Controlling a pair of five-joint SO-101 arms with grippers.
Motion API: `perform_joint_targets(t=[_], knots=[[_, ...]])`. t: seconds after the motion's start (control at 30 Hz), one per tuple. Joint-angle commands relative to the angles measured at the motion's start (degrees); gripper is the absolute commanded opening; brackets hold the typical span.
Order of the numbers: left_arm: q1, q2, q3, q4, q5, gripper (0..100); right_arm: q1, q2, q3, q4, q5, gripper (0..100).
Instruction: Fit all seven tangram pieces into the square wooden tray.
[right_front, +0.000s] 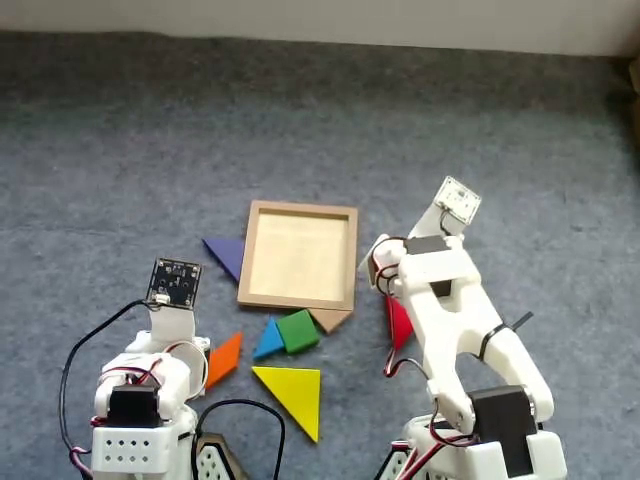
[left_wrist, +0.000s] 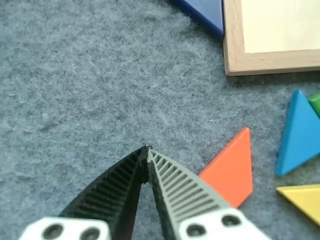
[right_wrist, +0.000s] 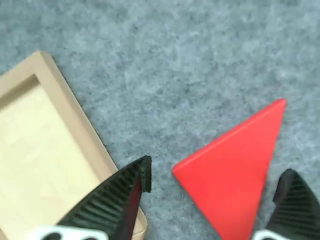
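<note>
One carpet (right_front: 120, 150): grey, covers the table, everything sits on it.
Right arm (right_front: 470, 330): white, stretched forward beside the tray's right edge.
Left arm (right_front: 150, 390): white, folded back, near the table's front edge, well apart from the tray.
Tray (right_front: 303, 207): square, pale wood, flat on carpet between the arms; all seven pieces lie outside it.
Yellow triangle (right_front: 295, 392): big, nearest the front, between the two arm bases.
Red triangle (right_wrist: 235, 165): big, flat on carpet just right of the tray, partly under the right arm in the high view.
Dark blue triangle (right_front: 228, 255): against the tray's left edge.
Orange piece (right_front: 224, 358): front-left of the tray, close to the left arm.
Green square (right_front: 298, 330): just in front of the tray, touching the light blue triangle (right_front: 267, 340).
Brown triangle (right_front: 332, 318): small, touching the tray's front edge by the green square.
Right gripper (right_wrist: 216, 177): jaws wide apart, straddling the red triangle, one finger by the tray rim; holds nothing.
Left gripper (left_wrist: 146, 150): tips pressed together, nothing between them, over bare carpet beside the orange piece.
</note>
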Motion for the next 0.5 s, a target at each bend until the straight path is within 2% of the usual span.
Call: perform_joint_targets(t=[0.0,0.3,0.47], knots=[[-0.57,-2.33,1.10,0.35,-0.26,1,-0.22,-0.31,1.63,-0.92,-0.70,37.0],[-0.57,-2.33,1.10,0.35,-0.26,1,1.36,-0.31,2.86,-1.27,-0.70,37.0],[-0.57,-2.33,1.10,0.35,-0.26,1,1.63,1.19,4.70,-6.20,-0.70,36.8]])
